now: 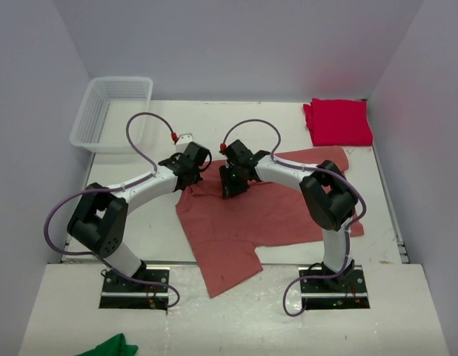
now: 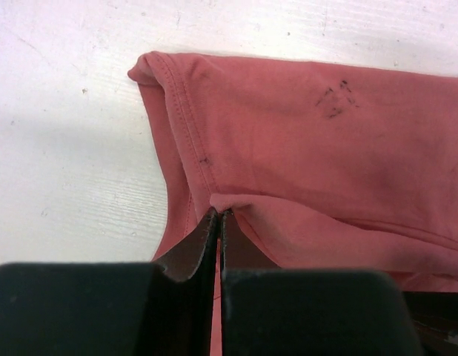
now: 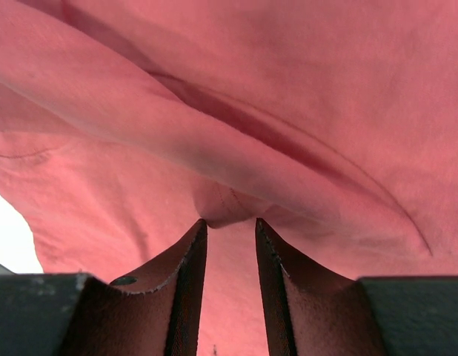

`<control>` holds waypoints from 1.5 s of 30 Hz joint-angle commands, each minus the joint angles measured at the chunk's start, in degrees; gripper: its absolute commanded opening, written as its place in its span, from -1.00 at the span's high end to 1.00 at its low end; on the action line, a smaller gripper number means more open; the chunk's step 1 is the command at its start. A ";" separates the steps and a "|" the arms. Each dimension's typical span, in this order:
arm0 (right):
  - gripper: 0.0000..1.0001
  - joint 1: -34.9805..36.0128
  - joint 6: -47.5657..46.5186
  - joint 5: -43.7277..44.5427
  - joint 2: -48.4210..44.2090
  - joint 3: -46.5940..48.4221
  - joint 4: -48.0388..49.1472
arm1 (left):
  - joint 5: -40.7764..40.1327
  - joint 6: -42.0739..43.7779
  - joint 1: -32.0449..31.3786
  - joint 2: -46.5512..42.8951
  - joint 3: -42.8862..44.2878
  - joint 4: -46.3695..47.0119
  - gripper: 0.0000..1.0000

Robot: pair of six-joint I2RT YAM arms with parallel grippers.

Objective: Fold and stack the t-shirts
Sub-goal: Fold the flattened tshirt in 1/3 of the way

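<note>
We see the salmon-red t-shirt (image 1: 266, 219) lying spread and rumpled on the middle of the bench (image 1: 214, 119), between the two arms. The crimson t-shirt (image 1: 339, 122) sits folded at the far right corner, apart from it. Our left pincer (image 2: 218, 216) is clenched on a thin fold at the salmon-red t-shirt's far left edge, beside a stitched hem, and our right pincer (image 3: 229, 222) is part open just over the same shirt nearby. A white basket (image 1: 110, 111) stands at the far left corner, and a green cloth (image 1: 110, 346) lies at the near left edge.
</note>
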 commanded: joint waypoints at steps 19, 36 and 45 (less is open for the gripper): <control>0.52 0.43 0.26 -0.15 4.04 5.04 -1.07 | 1.26 2.52 1.18 -3.74 -0.43 4.08 1.00; 1.00 0.52 -1.06 3.89 -2.18 4.78 -5.46 | 3.11 2.79 1.62 -4.36 -2.45 5.41 1.00; 1.00 0.52 -2.99 5.47 -12.30 -1.64 -8.02 | 8.12 2.17 0.22 -8.48 -6.49 5.32 1.00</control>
